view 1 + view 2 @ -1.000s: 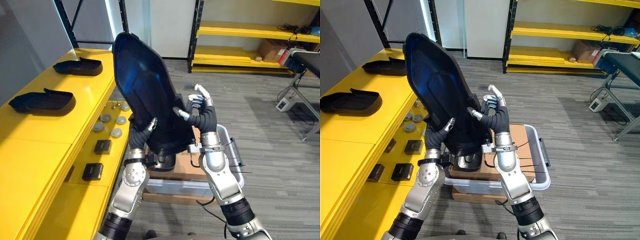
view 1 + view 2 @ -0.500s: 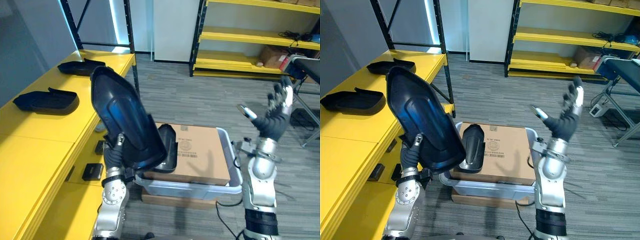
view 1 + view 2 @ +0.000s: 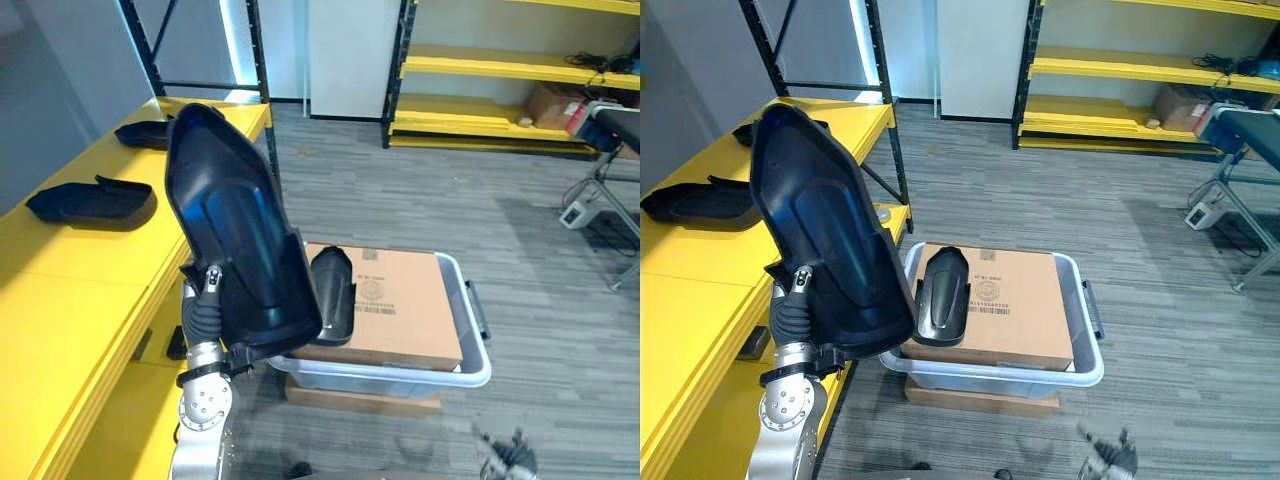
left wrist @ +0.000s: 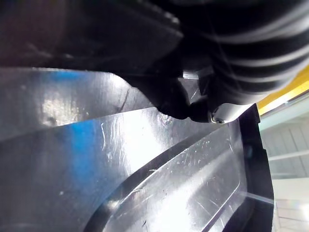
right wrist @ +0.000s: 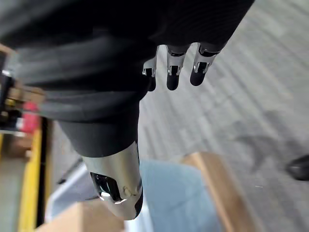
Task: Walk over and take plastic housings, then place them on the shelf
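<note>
beside the yellow shelf (image 3: 85, 265), our l. hand (image 3: 205, 312) grips the big black housing (image 3: 235, 225) upright: thumb (image 3: 212, 281) on its hollow face, fingers behind it. r. hand (image 5: 111, 53) hangs low w/ fingers (image 5: 174, 73) slack, empty.

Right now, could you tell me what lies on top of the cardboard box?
A small black housing lies at the box's left end; the big housing hides that corner.
</note>
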Controlling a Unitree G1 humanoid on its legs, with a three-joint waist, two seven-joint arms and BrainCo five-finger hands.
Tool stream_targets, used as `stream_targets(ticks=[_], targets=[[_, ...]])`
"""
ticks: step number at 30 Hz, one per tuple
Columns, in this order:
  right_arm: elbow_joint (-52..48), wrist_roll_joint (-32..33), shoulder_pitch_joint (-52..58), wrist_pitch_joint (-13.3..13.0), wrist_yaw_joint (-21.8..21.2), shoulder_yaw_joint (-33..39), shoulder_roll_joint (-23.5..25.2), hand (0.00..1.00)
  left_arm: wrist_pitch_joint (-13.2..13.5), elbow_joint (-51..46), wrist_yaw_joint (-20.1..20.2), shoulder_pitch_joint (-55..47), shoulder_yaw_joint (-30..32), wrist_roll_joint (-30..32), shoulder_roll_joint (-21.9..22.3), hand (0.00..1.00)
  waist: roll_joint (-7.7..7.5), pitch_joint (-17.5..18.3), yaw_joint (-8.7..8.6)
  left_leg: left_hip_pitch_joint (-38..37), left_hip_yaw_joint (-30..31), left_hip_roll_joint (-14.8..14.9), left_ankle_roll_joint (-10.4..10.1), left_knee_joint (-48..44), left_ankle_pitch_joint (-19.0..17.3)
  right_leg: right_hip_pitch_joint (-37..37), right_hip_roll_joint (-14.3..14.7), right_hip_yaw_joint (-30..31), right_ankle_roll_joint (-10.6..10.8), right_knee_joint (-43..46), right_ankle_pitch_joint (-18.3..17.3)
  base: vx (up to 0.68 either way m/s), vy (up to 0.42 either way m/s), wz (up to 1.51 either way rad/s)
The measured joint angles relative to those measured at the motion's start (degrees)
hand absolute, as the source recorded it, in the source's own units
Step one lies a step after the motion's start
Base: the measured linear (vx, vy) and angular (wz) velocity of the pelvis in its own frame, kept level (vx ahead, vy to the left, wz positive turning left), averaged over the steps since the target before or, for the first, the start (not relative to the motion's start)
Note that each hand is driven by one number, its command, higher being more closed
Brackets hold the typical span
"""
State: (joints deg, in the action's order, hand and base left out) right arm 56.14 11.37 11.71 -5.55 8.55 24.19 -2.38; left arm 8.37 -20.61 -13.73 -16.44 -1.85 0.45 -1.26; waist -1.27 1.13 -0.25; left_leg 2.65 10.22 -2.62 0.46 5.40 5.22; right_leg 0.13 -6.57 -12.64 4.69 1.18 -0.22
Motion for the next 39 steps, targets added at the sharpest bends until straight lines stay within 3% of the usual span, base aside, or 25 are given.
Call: stream_targets(ticks=[5, 7, 9, 10, 12, 13, 15, 16, 19, 20, 21, 22, 23, 28, 30, 33, 35, 39], targets=[[-2.03, -0.05, -1.98, 0.34, 0.01, -4.76, 1.49, 0.00, 0.06, -3.22, 0.89, -0.06, -2.52, -1.08, 1.78, 1.00, 0.95, -3.83, 1.53, 5.01, 7.92, -2.65, 0.36, -4.91, -0.42, 1.30, -3.16, -13.12, 0.79, 5.59, -4.21, -0.04, 0.014, 1.47], [-4.30, -0.27, -4.94, 0.32, 0.18, -6.92, 1.63, 0.00, 0.71, -4.38, 0.77, 0.22, -2.64, -2.21, 2.83, 1.00, 2.07, -5.59, 2.19, 8.13, 1.65, -1.62, 0.52, -7.28, -1.76, 1.63, -4.91, -19.90, 1.10, 8.01, -5.37, -0.10, 0.046, 1.59], [-6.33, -0.71, -6.14, 0.25, 0.18, -7.41, 1.35, 0.00, 0.74, -4.37, 0.83, 0.51, -3.69, -2.46, 3.97, 1.00, 2.75, -5.96, 3.26, 9.79, -7.66, 0.23, 3.29, -8.61, -4.08, 3.00, -6.04, -25.29, 1.24, 9.10, -5.82, -0.08, 0.046, 1.43], [-7.20, -0.88, -6.21, 0.15, 0.19, -8.70, 1.22, 0.00, 0.98, -4.37, 0.90, 0.64, -4.73, -2.68, 4.29, 1.00, 2.05, -6.38, 3.07, 10.48, -14.77, 1.57, 4.62, -10.29, -5.14, 4.84, -7.69, -29.04, 1.86, 9.18, -6.24, 0.00, 0.097, 1.65], [-7.49, -1.45, -6.07, -0.07, 0.14, -9.77, 1.14, 0.00, 1.00, -4.17, 0.98, 1.63, -6.56, -3.14, 4.60, 1.00, 3.28, -6.04, 3.44, 11.36, -26.37, 4.87, 4.54, -13.71, -5.83, 7.15, -8.75, -34.74, 3.73, 10.85, -7.53, 0.03, 0.109, 1.58], [-7.48, -2.46, -5.73, -0.08, -0.02, -10.88, 0.79, 0.00, 1.17, -4.07, 1.22, 1.86, -7.56, -3.26, 4.59, 1.00, 3.09, -5.85, 3.31, 11.34, -29.55, 4.85, 4.49, -13.92, -5.88, 8.77, -9.53, -37.93, 3.83, 10.44, -7.51, 0.04, 0.074, 1.43], [-7.36, -3.05, -6.08, -0.12, -0.33, -11.84, 1.49, 0.00, 1.78, -3.41, 1.24, 2.63, -7.93, -3.38, 4.43, 1.00, 2.42, -5.82, 4.15, 11.94, -32.91, 4.43, 4.09, -14.30, -6.45, 10.10, -10.63, -40.89, 4.50, 8.10, -7.06, 0.07, 0.117, 0.85], [-7.11, -3.09, -6.61, -0.12, -0.52, -11.84, 1.76, 0.00, 2.04, -2.89, 1.24, 3.11, -7.80, -3.51, 4.26, 1.00, 3.12, -5.53, 4.31, 12.98, -32.93, 4.44, 4.31, -16.15, -6.30, 10.36, -10.74, -41.33, 4.89, 8.11, -7.16, 0.06, 0.131, 0.66], [-5.80, -4.44, -7.64, 1.19, -1.14, -13.53, 2.59, 0.00, 1.96, 1.21, 1.39, 4.46, -8.06, -4.40, 4.28, 1.00, 1.74, -5.32, 4.29, 12.83, -30.64, 0.82, 6.61, -16.73, -7.31, 12.26, -12.46, -42.41, 4.62, 9.37, -6.89, 0.11, 0.120, 0.60], [-6.18, -5.20, -7.72, 1.59, -1.14, -13.52, 2.95, 0.00, 1.64, 2.24, 1.39, 4.54, -8.79, -4.41, 4.14, 1.00, 1.24, -5.58, 4.09, 12.34, -29.38, 0.00, 7.57, -18.26, -8.53, 12.51, -13.92, -40.59, 1.66, 12.88, -7.42, 0.20, 0.149, 0.63], [-6.31, -5.24, -7.11, 1.74, -1.20, -13.55, 3.08, 0.00, 1.13, 3.57, 1.39, 4.96, -9.93, -4.40, 3.86, 1.00, 1.29, -5.59, 3.66, 11.67, -27.75, -0.28, 7.71, -19.53, -10.14, 10.84, -15.20, -33.46, -2.51, 19.07, -8.56, 0.18, 0.153, 0.65], [-6.24, -5.24, -6.98, 1.76, -1.25, -13.58, 3.29, 0.00, 1.08, 4.44, 1.38, 5.42, -10.40, -4.40, 3.31, 1.00, 1.11, -5.48, 3.51, 10.97, -27.29, -0.31, 7.04, -19.62, -10.65, 9.68, -14.49, -27.08, -1.78, 20.65, -9.84, 0.18, 0.169, 0.51], [-6.30, -5.25, -7.47, 1.74, -1.21, -14.02, 3.45, 0.00, 0.92, 5.95, 1.28, 6.81, -11.05, -4.37, 1.63, 1.00, 0.92, -5.44, 3.78, 8.12, -25.70, -0.42, 6.42, -17.48, -10.59, 4.64, -10.97, -13.27, -0.08, 23.83, -13.37, 0.08, 0.082, 0.27], [-8.83, -5.49, -6.78, 1.73, -1.05, -15.90, 3.54, 0.00, 0.99, 5.94, 0.95, 8.82, -11.54, -4.18, 0.83, 1.00, 0.77, -5.44, 1.71, 3.25, -20.49, -1.12, 6.32, -15.56, -10.60, -5.99, -4.89, -2.05, -0.12, 24.46, -15.05, 0.11, 0.044, 0.51], [-10.75, -5.64, -5.27, 1.64, -1.02, -16.00, 3.76, 0.00, 1.09, 5.92, 0.77, 9.90, -11.63, -3.95, 0.87, 1.00, 0.10, -5.42, 0.64, 2.64, -17.42, -2.55, 6.43, -15.66, -10.76, -8.51, -3.94, 3.11, 0.79, 22.42, -14.30, 0.12, -0.018, 1.16], [-12.38, -6.39, -3.02, 1.72, -1.08, -16.03, 4.25, 0.00, 1.15, 5.31, 0.16, 9.78, -11.94, -3.02, 0.95, 1.00, -2.02, -4.65, 1.55, 1.26, -14.67, -4.81, 6.74, -15.81, -11.68, -9.39, -5.29, 4.54, 1.91, 19.19, -12.49, 0.17, -0.096, 0.91], [-13.00, -6.82, -2.89, 1.72, -1.14, -16.16, 4.45, 0.00, 1.56, 5.27, -0.33, 9.33, -11.75, -3.03, 1.13, 1.00, -2.03, -4.12, 1.27, 1.45, -13.95, -4.42, 5.81, -16.02, -12.03, -8.66, -4.91, 3.30, 0.73, 17.24, -9.72, 0.17, -0.138, 0.54], [-13.26, -7.47, -3.54, 1.69, -1.15, -16.11, 4.70, 0.00, 2.02, 5.35, -0.24, 8.55, -11.80, -3.03, 1.14, 1.00, -1.77, -3.04, 1.23, 2.92, -14.25, -0.99, 3.42, -16.62, -12.59, -6.71, -0.53, 3.09, -0.59, 8.79, -2.38, 0.20, -0.151, -0.17]])
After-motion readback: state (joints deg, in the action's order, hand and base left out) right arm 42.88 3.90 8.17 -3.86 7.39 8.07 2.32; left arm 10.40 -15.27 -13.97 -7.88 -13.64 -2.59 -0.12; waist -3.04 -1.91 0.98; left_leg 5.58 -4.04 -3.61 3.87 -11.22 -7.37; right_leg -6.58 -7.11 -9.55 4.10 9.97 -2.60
